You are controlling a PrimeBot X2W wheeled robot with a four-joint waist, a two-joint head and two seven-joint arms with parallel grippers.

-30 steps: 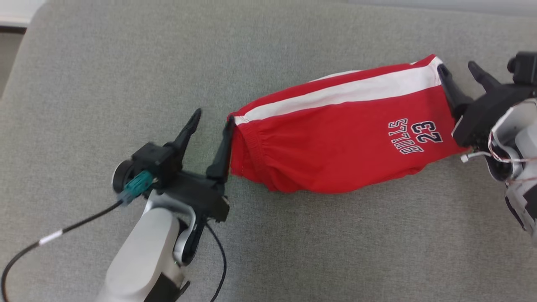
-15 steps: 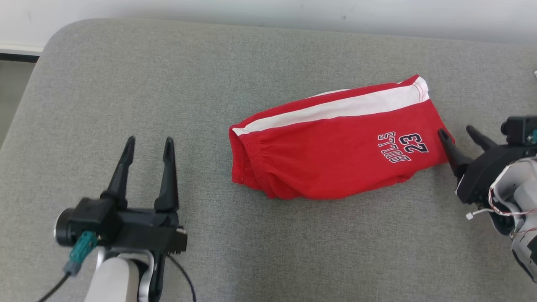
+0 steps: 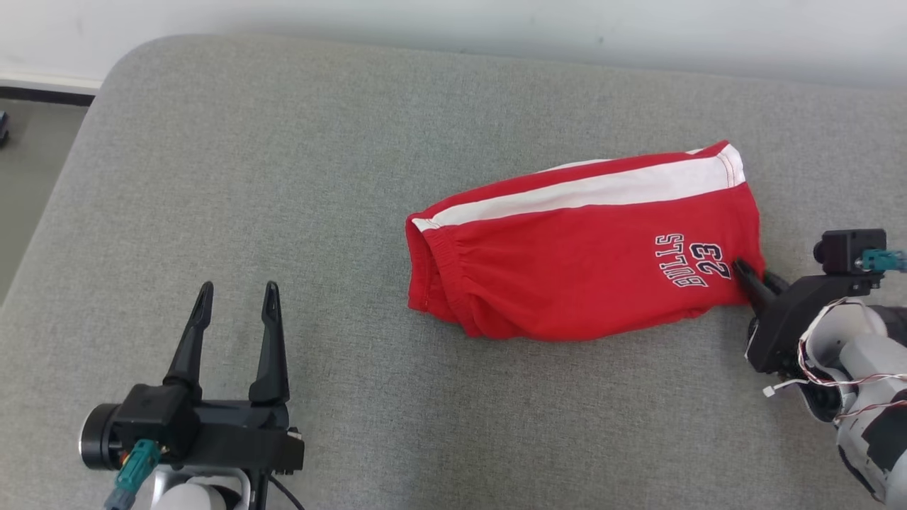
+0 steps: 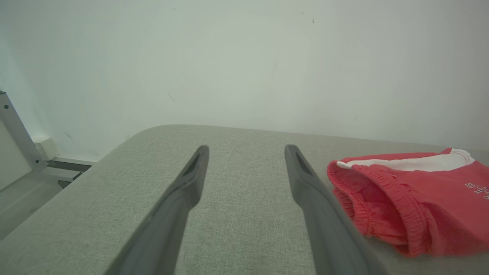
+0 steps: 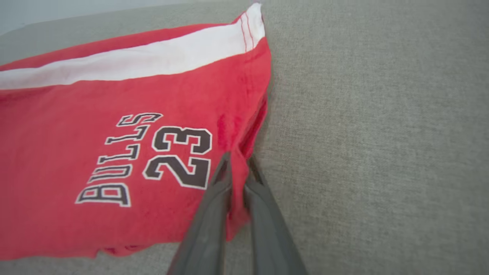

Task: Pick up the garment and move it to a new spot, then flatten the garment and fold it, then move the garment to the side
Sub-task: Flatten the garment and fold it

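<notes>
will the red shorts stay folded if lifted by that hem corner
Probably not: the red jersey shorts with a white side stripe look soft and floppy, bunching at the elastic waistband, so they would likely droop open. They seem light; the right gripper pinches only a thin hem edge, which may slip.

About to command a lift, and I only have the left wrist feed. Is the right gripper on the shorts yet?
Observer: Yes, the right gripper is closed on the red shorts, with cloth pinched between its fingers.
Operator: Which end?
Observer: The leg hem, at the near corner beside the BULLS 23 print.
Operator: Left gripper touching cloth?
Observer: No. In the head view the left gripper is open and stands apart from the waistband, with bare cushion between them.
</notes>
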